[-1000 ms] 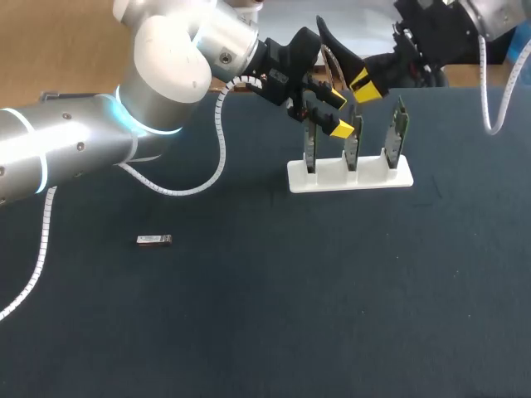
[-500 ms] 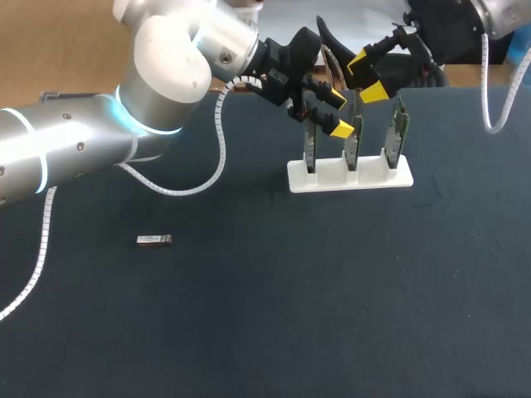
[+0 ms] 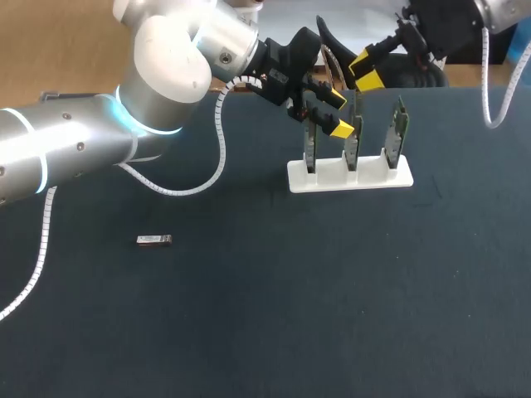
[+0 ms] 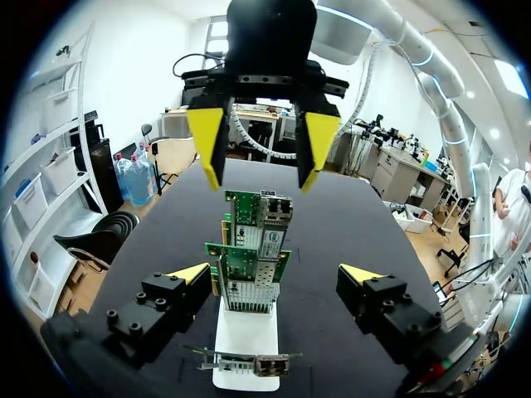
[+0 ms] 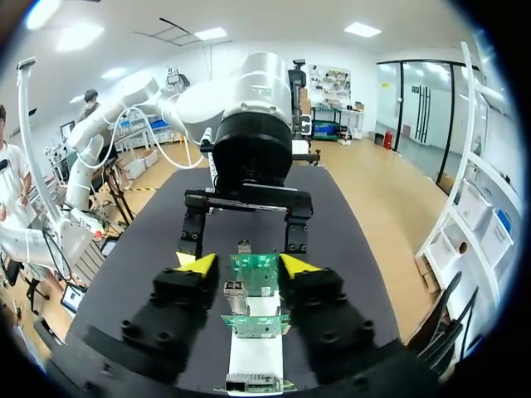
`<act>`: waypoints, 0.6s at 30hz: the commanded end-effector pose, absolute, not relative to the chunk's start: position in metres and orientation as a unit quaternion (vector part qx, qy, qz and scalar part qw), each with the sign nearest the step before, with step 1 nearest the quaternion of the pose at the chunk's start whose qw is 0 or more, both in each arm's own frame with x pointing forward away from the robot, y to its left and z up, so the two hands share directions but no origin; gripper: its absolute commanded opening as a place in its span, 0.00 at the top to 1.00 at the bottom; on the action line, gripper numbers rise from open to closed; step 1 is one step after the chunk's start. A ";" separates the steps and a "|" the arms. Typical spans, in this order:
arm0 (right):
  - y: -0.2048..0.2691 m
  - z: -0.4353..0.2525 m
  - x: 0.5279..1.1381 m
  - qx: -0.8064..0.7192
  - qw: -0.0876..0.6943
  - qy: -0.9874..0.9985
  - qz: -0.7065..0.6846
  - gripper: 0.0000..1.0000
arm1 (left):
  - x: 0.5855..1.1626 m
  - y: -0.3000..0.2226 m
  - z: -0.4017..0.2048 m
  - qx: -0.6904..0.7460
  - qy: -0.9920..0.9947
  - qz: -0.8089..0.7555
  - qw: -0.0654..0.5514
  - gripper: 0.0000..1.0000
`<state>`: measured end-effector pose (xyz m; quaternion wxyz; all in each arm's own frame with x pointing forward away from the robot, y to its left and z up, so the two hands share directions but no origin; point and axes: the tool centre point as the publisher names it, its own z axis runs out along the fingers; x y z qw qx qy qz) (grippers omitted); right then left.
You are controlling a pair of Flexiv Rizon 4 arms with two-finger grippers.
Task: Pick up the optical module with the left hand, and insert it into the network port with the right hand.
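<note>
A small silvery rectangular optical module (image 3: 154,240) is lying flat on the dark blue worktop (image 3: 249,323). It is sitting well apart from the white plastic card stand (image 3: 375,179), off to the stand's left and on its nearer side, away from both arms.

The stand is holding three green circuit boards (image 3: 399,131) upright in a row.

The left end effector (image 3: 336,114) is hanging over the left end of the stand. Its yellow-tipped fingers are spread wide and gripping nothing. Through its own wrist camera (image 4: 275,275), the row of boards (image 4: 249,265) is showing in the gap between the two fingers, and the stand (image 4: 241,340) is running away underneath.

The right end effector (image 3: 367,70) is hovering above and behind the stand, roughly over the middle board. Its fingers are also parted and pinching nothing. From the left wrist camera it (image 4: 261,153) is showing beyond the far end of the stand. Its own camera (image 5: 248,265) is looking back along the stand (image 5: 255,356), with a board's top edge (image 5: 255,272) appearing between the yellow tips.
</note>
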<state>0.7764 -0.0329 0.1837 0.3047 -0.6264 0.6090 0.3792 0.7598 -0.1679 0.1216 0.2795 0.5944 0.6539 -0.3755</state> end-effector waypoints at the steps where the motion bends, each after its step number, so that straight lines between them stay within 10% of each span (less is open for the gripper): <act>1: -0.031 0.182 0.774 -0.626 0.305 0.611 0.376 1.00 | 0.760 -0.168 0.122 0.594 0.655 -0.374 0.278 0.00; 18: -0.033 0.166 0.774 -0.624 0.288 0.619 0.379 1.00 | 0.760 -0.168 0.122 0.594 0.655 -0.374 0.278 0.00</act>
